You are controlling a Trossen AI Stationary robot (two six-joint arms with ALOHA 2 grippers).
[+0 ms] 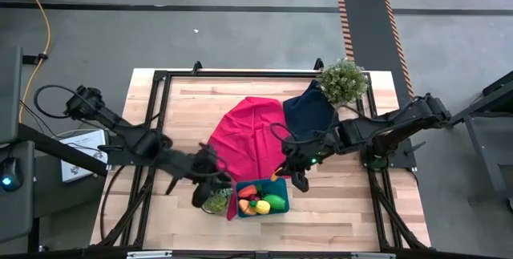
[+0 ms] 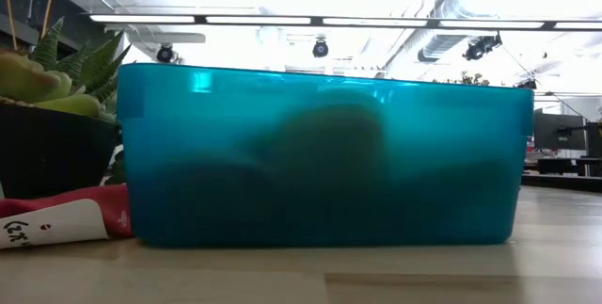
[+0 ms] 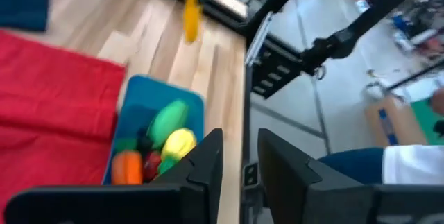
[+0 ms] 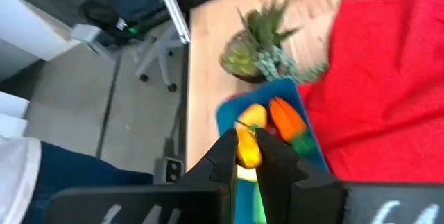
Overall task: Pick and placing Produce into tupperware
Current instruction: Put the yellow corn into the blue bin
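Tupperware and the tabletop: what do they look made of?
Tupperware: likely translucent teal plastic, glossy; dark shapes of the contents show through its wall and lights glint on it. Tabletop: pale wood, apparently jointed planks with visible seams and grain, matte.

Teal tupperware (image 1: 279,188); red cloth (image 1: 250,135); carrot (image 1: 248,191) seemingly orange.

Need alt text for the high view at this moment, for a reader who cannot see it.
Seen from above, a teal tupperware near the wooden table's front edge holds a carrot and green, yellow and orange produce. The left gripper hangs beside a small potted plant, the right gripper just behind the tupperware. A red cloth and navy cloth lie behind.
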